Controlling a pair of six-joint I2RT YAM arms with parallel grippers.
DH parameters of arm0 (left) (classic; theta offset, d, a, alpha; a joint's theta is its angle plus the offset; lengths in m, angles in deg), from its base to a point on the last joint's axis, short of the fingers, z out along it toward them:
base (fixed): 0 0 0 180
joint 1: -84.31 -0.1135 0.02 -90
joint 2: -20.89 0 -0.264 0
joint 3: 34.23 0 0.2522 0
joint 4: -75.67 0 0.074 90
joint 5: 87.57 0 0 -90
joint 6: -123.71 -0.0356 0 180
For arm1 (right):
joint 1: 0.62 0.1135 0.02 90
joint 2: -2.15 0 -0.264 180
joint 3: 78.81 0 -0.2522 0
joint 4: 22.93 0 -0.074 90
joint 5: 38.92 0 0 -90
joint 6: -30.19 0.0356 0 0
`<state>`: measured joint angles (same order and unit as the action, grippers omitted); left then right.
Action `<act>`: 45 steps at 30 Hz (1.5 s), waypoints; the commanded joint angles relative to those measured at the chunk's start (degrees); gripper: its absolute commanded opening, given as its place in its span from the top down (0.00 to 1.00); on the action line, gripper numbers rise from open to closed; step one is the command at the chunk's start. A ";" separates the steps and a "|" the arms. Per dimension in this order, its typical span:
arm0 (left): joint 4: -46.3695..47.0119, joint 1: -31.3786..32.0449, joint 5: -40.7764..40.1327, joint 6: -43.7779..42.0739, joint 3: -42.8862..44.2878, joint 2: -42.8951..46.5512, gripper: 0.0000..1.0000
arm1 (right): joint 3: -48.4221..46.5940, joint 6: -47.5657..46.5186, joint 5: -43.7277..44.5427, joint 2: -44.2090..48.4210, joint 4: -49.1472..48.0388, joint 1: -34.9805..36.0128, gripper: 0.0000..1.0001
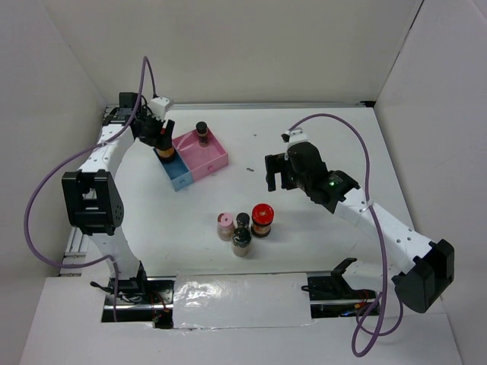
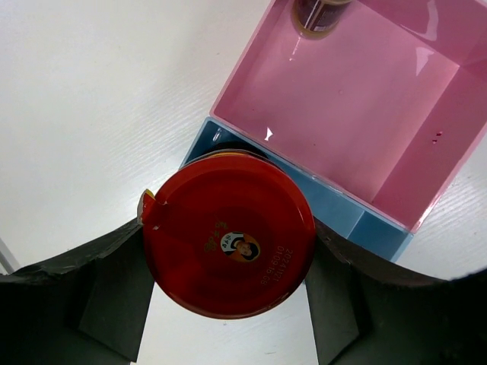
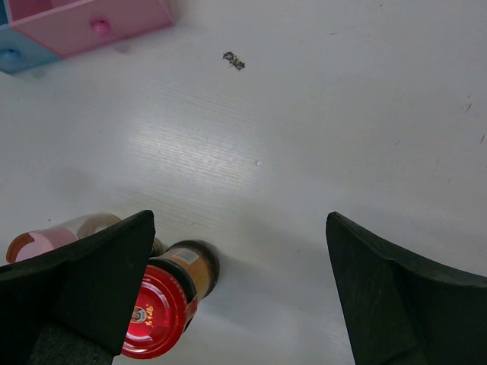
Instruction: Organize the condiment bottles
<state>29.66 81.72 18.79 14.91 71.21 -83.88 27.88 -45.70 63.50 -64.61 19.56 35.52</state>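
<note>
My left gripper point(image 1: 157, 135) point(image 2: 232, 228) is shut on a wide red-lidded jar point(image 1: 163, 152) point(image 2: 232, 239), its fingers point(image 2: 114, 300) against both sides of the lid. The jar hangs over the far end of the tray's blue compartment point(image 2: 338, 207); I cannot tell if it rests there. A slim dark bottle point(image 1: 202, 133) point(image 2: 319, 14) stands in the pink compartment point(image 1: 205, 156) point(image 2: 358, 114). Mid-table stand a pink-capped bottle point(image 1: 226, 226) point(image 3: 46, 242), two dark black-capped bottles point(image 1: 243, 220) point(image 1: 241, 242) and a second red-lidded jar point(image 1: 262, 220) point(image 3: 156, 319). My right gripper point(image 1: 278, 173) point(image 3: 240, 296) hangs open above the table, right of that cluster.
The pink-and-blue tray point(image 1: 183, 179) point(image 3: 84, 26) sits at the back left, with small knobs on its front. A small dark speck point(image 1: 249, 169) point(image 3: 233, 61) lies on the white table between tray and right gripper. White walls enclose the table on three sides.
</note>
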 commanded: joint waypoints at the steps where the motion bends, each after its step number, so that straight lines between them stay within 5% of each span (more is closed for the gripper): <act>1: 7.64 -0.31 2.71 1.84 0.52 0.71 1.00 | -1.36 0.57 -0.03 -0.12 -0.25 0.69 0.00; 8: 9.83 -0.14 1.84 2.64 -1.24 -0.61 0.97 | -2.32 4.34 3.29 -1.35 3.69 1.21 0.01; 13: 10.01 -0.14 2.01 3.51 -1.59 -0.43 0.52 | -1.19 6.10 2.17 -1.53 5.02 2.35 0.01; 21: 9.66 -0.13 2.45 3.60 -1.68 -0.26 0.24 | -1.44 6.28 2.86 -0.39 4.84 3.23 0.01; 32: 8.78 -0.22 2.62 3.43 -0.89 0.36 0.01 | -4.70 6.28 3.48 -1.18 7.83 5.25 0.00; 39: 6.42 -0.66 3.06 5.53 4.46 2.20 0.01 | -9.35 9.53 4.01 -2.67 13.45 8.85 0.01; 43: 0.89 -0.75 4.91 7.73 10.88 4.75 0.01 | -11.29 12.08 0.50 -5.04 18.10 12.28 0.43; 44: 0.09 -0.84 5.52 8.08 12.46 5.62 0.01 | -11.55 13.74 0.23 -6.26 20.46 13.07 0.42; 45: -0.53 -1.01 6.83 8.09 12.82 7.72 0.01 | -11.47 14.80 0.23 -6.80 21.62 13.86 0.25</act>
<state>31.60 81.28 21.64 20.68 79.40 -83.20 18.35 -34.55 65.08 -69.35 33.86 47.30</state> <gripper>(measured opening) 0.993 0.676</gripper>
